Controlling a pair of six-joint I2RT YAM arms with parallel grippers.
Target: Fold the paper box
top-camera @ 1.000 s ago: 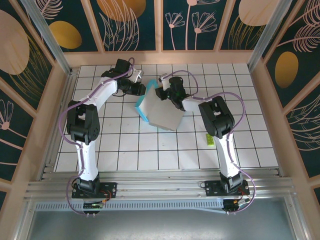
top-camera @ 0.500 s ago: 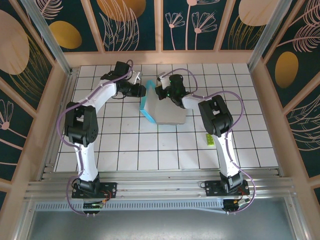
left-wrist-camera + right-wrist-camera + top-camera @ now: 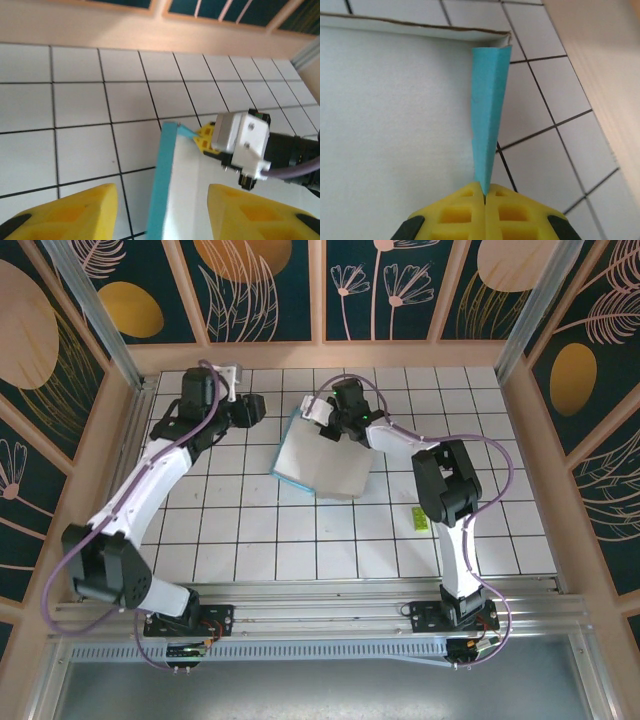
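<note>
Right gripper (image 3: 485,199) is pinched tight on the box's (image 3: 395,110) upright teal flap, and the white sheet slopes down toward the worktop (image 3: 250,530), spreading nearward from it. Left gripper (image 3: 161,215), fingers spread, hovers just off the box's teal left edge, with bare tiles around it.

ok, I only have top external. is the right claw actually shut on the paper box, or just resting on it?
Observer: Shut. In the right wrist view the right claw pinches a thin teal flap at a corner of the paper box.
Operator: and the left claw, holding anything?
Observer: No. In the left wrist view the left claw is open wide, with the box's teal edge ahead of it, not touched.
</note>
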